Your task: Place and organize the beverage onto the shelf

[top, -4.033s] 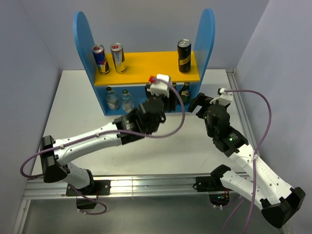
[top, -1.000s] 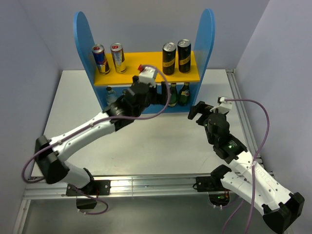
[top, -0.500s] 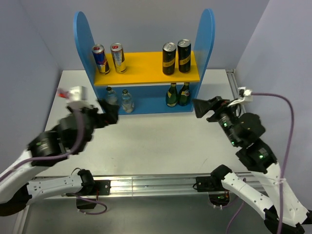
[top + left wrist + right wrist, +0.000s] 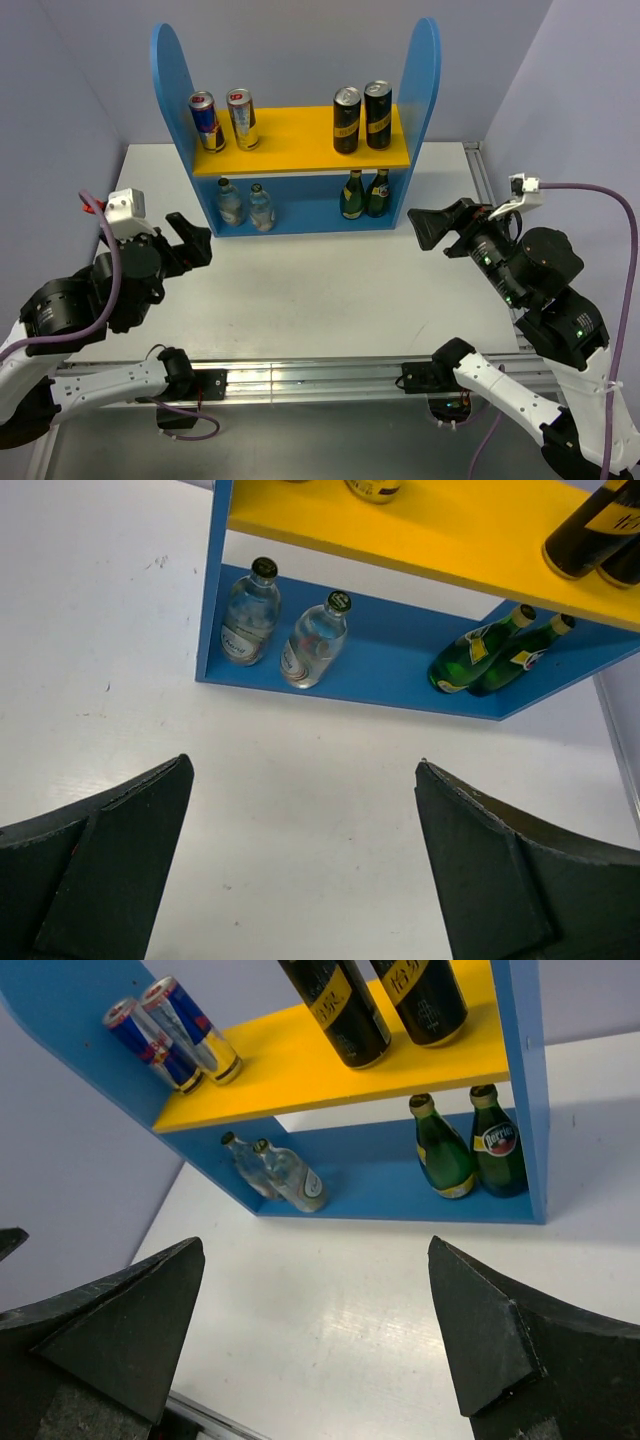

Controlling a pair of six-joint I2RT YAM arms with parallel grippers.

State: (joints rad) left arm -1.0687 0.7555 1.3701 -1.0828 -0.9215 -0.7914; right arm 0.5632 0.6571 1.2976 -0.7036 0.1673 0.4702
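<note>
Top external, stocked shelf (image 4: 300, 138), left end effector (image 4: 196, 243) well apart

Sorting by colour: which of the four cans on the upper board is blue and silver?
The leftmost can, beside the gold can; the two black-and-gold cans stand farther right.

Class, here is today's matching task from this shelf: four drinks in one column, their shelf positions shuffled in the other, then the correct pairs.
1 blue-and-silver can
2 black-and-gold cans
3 clear bottles
4 green bottles

A lower level, right
B upper board, left
C lower level, left
D upper board, right

Pairs: 1-B, 2-D, 3-C, 4-A
</note>
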